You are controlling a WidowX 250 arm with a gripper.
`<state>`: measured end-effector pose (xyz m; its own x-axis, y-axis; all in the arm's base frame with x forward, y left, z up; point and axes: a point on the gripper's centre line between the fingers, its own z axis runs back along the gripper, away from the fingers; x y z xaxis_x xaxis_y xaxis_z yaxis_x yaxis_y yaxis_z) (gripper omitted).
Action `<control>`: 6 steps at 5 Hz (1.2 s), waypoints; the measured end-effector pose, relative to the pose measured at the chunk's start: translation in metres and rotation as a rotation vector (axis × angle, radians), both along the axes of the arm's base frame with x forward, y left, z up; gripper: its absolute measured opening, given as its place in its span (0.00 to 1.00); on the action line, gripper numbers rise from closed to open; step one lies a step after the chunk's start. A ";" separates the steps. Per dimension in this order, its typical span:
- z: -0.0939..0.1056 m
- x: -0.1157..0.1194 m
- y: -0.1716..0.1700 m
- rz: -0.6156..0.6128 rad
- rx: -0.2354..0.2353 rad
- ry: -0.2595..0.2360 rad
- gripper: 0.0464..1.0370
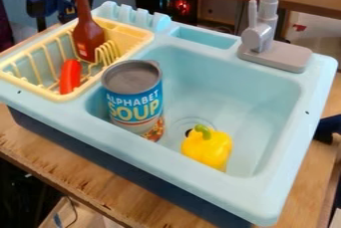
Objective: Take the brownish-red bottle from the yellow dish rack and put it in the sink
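Yellow pepper (206,148) sits at six o'clock in the light-blue sink basin (256,117), stem up, just beside the drain. The soup can (135,100) stands at about nine o'clock in there. Up at ten o'clock there's the yellow rack (136,31) with a brown bottle (87,35) and a red sausage-looking thing (70,76), and the faucet (258,35) is at one. All of it's on a wooden surface (67,165).

Can't tell if the jaws are open or closed, tbh. Step-wise, reads to me like nothing's mid-lift. Any grab at the pepper calls for a straight-down approach clearing the basin wall and can.
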<state>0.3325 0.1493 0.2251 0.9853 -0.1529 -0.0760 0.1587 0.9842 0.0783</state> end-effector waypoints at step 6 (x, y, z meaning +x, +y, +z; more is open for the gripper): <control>-0.035 0.002 -0.008 0.081 -0.063 0.025 0.91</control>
<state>0.3350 0.1412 0.1903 0.9926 -0.0778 -0.0936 0.0794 0.9968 0.0134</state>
